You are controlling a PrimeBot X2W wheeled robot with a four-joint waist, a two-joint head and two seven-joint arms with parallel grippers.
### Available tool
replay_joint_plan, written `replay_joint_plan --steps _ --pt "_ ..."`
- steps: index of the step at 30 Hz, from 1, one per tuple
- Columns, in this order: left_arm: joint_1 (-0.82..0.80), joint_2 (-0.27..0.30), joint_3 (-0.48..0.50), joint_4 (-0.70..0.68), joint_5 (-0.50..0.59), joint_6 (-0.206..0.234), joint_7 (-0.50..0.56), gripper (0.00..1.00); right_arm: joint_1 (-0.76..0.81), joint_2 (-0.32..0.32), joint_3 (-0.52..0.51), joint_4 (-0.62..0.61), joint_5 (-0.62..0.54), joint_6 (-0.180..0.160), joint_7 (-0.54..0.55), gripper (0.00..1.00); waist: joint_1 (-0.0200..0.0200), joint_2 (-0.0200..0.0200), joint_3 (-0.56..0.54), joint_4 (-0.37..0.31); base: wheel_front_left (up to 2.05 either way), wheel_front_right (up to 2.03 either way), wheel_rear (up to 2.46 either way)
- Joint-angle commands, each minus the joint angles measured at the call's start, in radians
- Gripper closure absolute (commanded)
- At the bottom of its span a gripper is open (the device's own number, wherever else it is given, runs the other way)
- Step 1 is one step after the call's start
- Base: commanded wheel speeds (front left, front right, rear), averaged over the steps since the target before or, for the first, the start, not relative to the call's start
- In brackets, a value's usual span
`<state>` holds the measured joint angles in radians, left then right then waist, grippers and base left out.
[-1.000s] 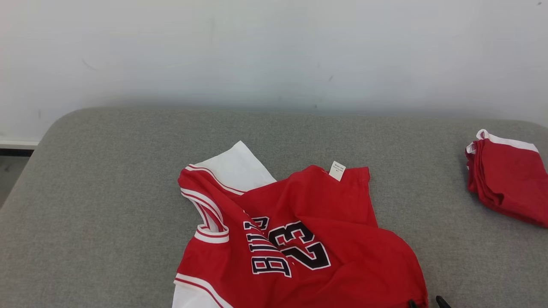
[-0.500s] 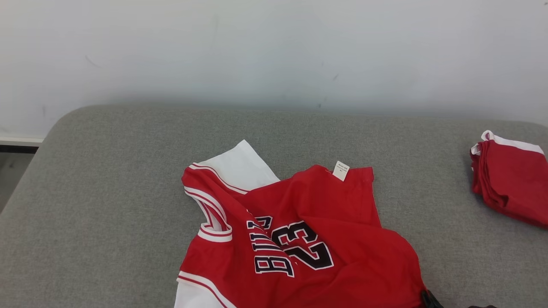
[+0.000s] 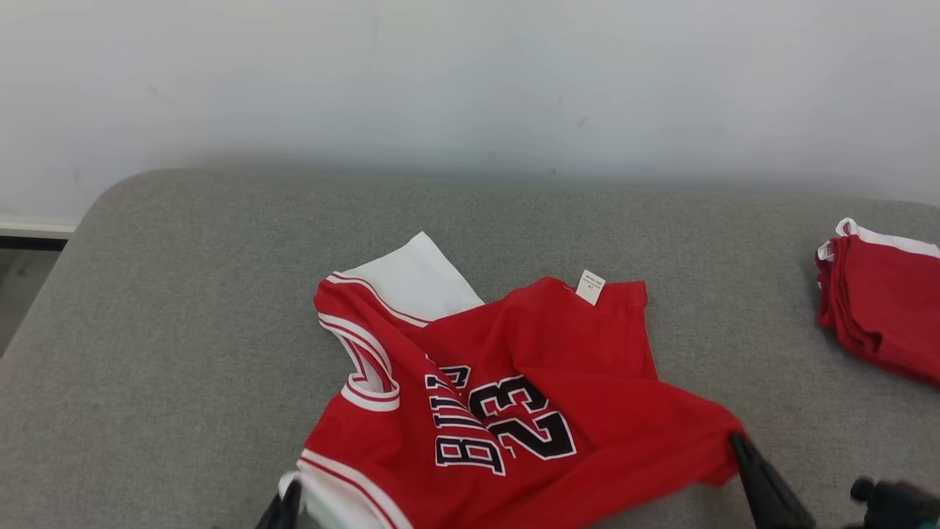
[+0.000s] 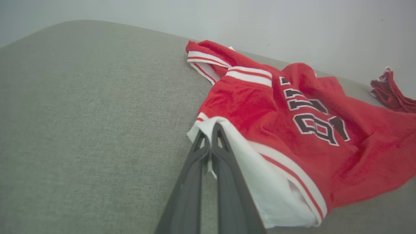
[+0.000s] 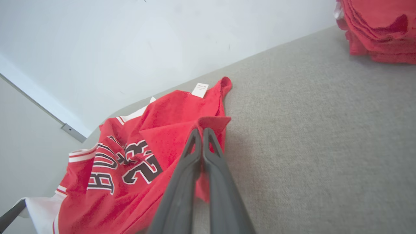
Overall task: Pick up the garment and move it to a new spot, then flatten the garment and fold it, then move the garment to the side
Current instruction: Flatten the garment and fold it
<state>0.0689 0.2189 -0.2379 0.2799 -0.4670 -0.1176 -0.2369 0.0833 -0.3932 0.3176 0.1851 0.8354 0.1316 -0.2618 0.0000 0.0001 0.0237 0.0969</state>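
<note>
1. Left gripper [image 4: 210, 130], lower centre of its wrist frame: pinched tight on the white hem corner of the garment [image 4: 292, 110].
2. Right gripper [image 5: 202, 131]: likewise pinched tight, on a red corner.
3. Between both, crumpled at bottom centre of the head frame, on the grey cushion [image 3: 183, 330].
4. At the right edge, well apart: folded red stack [image 3: 881, 308].

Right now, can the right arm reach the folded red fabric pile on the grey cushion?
Probably not yet: the right gripper is shut on a corner of the red basketball jersey. Bare grey cushion lies between it and the folded red pile, so release first.
</note>
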Motion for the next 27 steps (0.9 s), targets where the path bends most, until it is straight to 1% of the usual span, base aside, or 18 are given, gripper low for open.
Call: replay_joint_plan --steps 1,4,8,12,15,18,21,25,27 --pt "-0.031 0.005 0.000 -0.054 0.005 0.008 0.027 1.00 -0.033 -0.017 0.004 -0.032 0.035 -0.002 0.009 1.00 0.0000 -0.0001 0.003 0.003 0.00 0.00 0.00" --pt "-0.082 0.040 -0.001 -0.180 0.005 0.011 0.111 1.00 -0.090 -0.054 0.008 -0.096 0.107 -0.002 0.044 1.00 0.0000 -0.0001 0.016 0.005 0.00 0.00 0.00" --pt "-0.224 0.089 -0.006 -0.283 -0.027 0.001 0.230 1.00 -0.224 -0.089 0.000 -0.151 0.197 -0.002 0.109 1.00 0.0000 -0.0001 0.053 0.004 0.00 0.00 0.00" --pt "-0.438 0.119 0.014 -0.277 -0.130 -0.008 0.332 1.00 -0.406 -0.112 -0.004 -0.139 0.268 -0.002 0.197 1.00 0.0000 -0.0001 0.112 0.007 0.00 0.00 0.00" --pt "-0.645 0.148 0.015 -0.217 -0.189 -0.013 0.408 1.00 -0.581 -0.130 -0.004 -0.088 0.288 -0.002 0.269 1.00 0.0000 -0.0001 0.176 0.011 0.00 0.00 0.00" --pt "-0.872 0.138 0.026 -0.124 -0.247 -0.015 0.452 1.00 -0.778 -0.136 -0.003 -0.012 0.296 -0.002 0.335 1.00 0.0000 -0.0001 0.244 0.016 0.00 0.00 0.00" --pt "-1.101 0.132 0.026 -0.009 -0.263 -0.012 0.479 1.00 -0.986 -0.125 -0.012 0.080 0.293 -0.002 0.378 1.00 0.0000 -0.0001 0.315 0.013 0.00 0.00 0.00" --pt "-1.378 0.134 0.012 0.151 -0.243 -0.013 0.462 1.00 -1.251 -0.089 -0.018 0.222 0.273 -0.001 0.410 1.00 0.0000 -0.0001 0.392 -0.007 0.00 0.00 0.00" --pt "-1.500 0.133 0.006 0.225 -0.231 -0.013 0.446 1.00 -1.382 -0.065 -0.019 0.300 0.256 -0.001 0.408 1.00 0.0000 -0.0001 0.420 -0.020 0.00 0.00 0.00"
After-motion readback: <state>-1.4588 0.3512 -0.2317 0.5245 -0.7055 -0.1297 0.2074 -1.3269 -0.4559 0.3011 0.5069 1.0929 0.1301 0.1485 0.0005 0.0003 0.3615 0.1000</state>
